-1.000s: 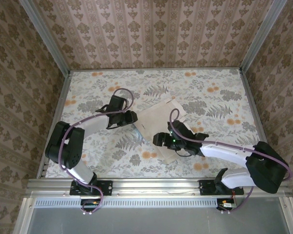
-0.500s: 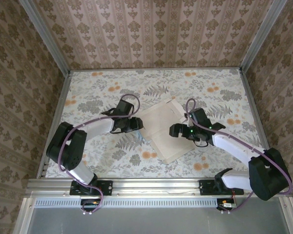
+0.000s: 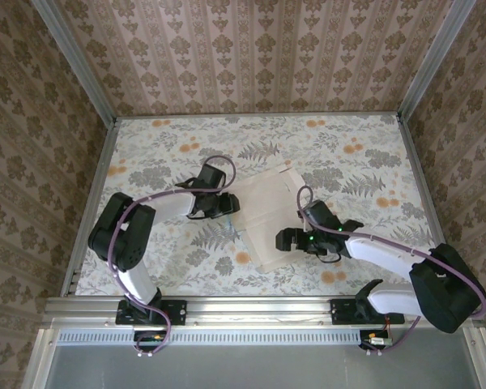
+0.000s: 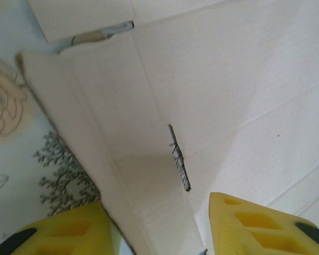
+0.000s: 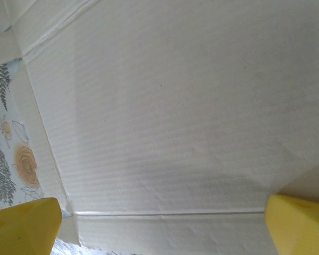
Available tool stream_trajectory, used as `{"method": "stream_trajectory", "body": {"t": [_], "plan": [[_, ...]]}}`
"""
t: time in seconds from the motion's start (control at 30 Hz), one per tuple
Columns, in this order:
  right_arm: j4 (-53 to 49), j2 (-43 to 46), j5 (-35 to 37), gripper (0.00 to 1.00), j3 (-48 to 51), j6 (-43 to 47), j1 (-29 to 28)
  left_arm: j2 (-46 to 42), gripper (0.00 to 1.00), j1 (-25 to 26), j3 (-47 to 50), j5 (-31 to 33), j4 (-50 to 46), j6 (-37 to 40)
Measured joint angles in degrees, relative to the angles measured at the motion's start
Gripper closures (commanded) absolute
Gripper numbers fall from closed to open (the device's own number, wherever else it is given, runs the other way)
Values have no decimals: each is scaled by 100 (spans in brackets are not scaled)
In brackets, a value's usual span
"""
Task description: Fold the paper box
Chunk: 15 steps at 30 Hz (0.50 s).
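Observation:
The paper box [image 3: 269, 212] lies as a flat cut-out sheet, white side up, in the middle of the floral table. My left gripper [image 3: 227, 207] is at the sheet's left edge. In the left wrist view its yellow fingers [image 4: 69, 236] stand apart on either side of a raised side flap of the paper box [image 4: 149, 175], near a short slot [image 4: 179, 159]. My right gripper [image 3: 287, 239] hovers low over the sheet's near right part. Its jaws are wide open above the white paper box [image 5: 175, 106], beside a crease, with nothing between them.
The floral table [image 3: 348, 162] has bare room all round the sheet. Wallpapered walls close in the back and both sides. A metal rail [image 3: 259, 308] with both arm bases runs along the near edge.
My left gripper has slid right onto the sheet's left edge. The right gripper swung out to the right, then came back nearer over the sheet, and its jaws widened.

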State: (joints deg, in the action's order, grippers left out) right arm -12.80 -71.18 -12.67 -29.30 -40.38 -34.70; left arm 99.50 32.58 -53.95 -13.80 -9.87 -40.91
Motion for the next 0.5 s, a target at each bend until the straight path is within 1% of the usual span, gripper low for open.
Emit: {"method": "stream_trajectory", "body": {"t": [0.13, 0.27, 0.37, 0.5], "plan": [[409, 48, 457, 0, 85, -850, -601, 173, 54, 2, -83, -55, 223, 9], [621, 39, 699, 0, 4, -1388, -1165, 192, 53, -11, -146, -35, 177, 136], [660, -17, 710, 0, -308, -1482, -1364, 173, 50, -90, -186, -37, 157, 407], [540, -13, 669, 0, -804, -1117, -1287, 101, 42, -404, -205, -212, 74, 896]]}}
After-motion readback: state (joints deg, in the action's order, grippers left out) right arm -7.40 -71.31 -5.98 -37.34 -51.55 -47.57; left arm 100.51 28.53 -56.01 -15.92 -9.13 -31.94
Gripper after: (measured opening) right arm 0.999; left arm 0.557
